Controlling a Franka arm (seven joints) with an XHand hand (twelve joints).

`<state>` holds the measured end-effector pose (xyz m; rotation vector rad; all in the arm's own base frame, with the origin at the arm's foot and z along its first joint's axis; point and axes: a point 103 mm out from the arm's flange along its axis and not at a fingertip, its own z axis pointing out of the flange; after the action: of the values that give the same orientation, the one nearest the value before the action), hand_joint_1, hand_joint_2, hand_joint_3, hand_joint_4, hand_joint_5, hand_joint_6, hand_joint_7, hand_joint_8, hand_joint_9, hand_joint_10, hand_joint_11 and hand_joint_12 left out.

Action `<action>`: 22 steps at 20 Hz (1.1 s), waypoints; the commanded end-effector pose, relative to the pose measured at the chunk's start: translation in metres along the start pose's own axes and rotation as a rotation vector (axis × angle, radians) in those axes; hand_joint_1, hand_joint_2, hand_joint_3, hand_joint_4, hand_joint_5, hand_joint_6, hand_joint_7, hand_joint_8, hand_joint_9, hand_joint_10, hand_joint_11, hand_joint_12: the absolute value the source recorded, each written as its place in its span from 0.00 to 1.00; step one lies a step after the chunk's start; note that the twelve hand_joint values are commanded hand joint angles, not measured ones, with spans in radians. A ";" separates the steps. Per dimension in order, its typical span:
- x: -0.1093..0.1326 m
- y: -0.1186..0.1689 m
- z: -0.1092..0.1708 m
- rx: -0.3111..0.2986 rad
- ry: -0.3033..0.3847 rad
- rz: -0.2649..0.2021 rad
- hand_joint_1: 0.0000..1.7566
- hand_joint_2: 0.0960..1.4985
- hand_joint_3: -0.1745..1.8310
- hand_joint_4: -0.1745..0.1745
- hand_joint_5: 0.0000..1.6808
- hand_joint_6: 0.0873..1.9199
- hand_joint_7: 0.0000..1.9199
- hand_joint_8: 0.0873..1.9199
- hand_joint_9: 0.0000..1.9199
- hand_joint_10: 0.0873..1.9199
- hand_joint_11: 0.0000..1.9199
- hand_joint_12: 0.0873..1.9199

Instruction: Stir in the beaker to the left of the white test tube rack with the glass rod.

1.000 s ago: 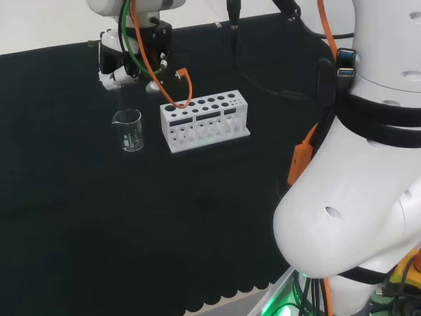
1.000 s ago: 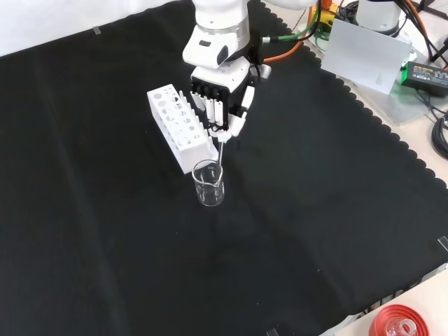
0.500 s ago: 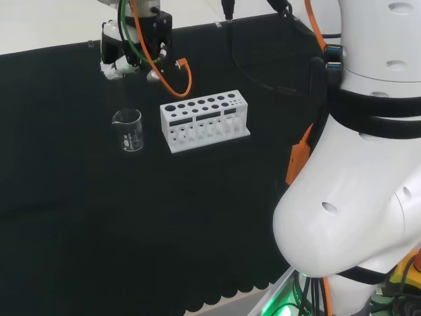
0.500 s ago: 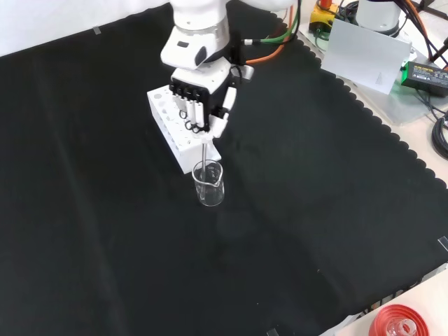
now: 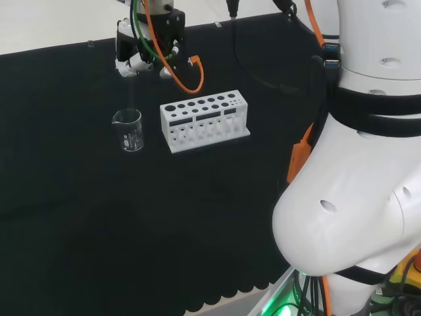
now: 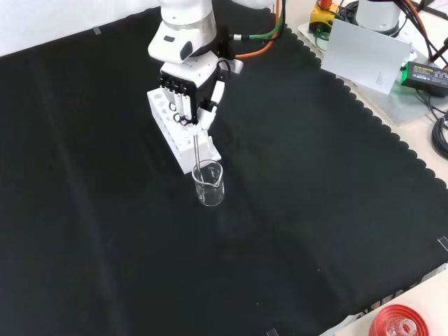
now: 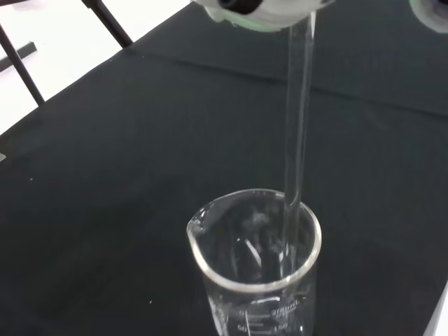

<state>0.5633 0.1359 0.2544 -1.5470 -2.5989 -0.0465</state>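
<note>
One beaker [image 6: 208, 183] stands on the black cloth [image 6: 315, 210], just beside the short end of the white rack [image 6: 179, 137]; in the head view it is to the left of the rack. The hand [image 6: 189, 91] hangs above it with its fingers curled round the upper end of the glass rod [image 6: 199, 150], so it is grasping the rod.

The rod runs almost straight up and down. Its long axis is close to vertical, with a small lean, and its lower end points down into the mouth of the beaker. In the wrist view the rod passes the rim on one side and goes a little way below it, near the glass wall. I cannot tell if the tip touches the wall, and it seems not to reach the bottom.

My judgement on progress: the rod is picked up and brought to the right beaker, so that part is done. With the tip so high in the beaker, I cannot say whether the stirring is finished or about to be done. The beaker looks empty, though clear liquid would be hard to see.
</note>
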 end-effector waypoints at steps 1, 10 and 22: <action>0.028 -0.026 -0.005 0.008 -0.012 -0.019 0.76 0.66 0.00 0.00 0.87 0.00 0.81 0.06 0.98 0.04 0.90 0.18; 0.064 -0.018 -0.007 0.008 -0.040 -0.047 0.76 0.66 0.00 0.00 0.87 0.00 0.81 0.06 0.98 0.04 0.90 0.18; 0.029 0.024 -0.001 0.007 0.013 -0.044 0.76 0.66 0.00 0.00 0.87 0.00 0.81 0.06 0.98 0.04 0.90 0.19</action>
<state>0.5473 0.1837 0.2659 -1.4858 -2.6475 -0.0431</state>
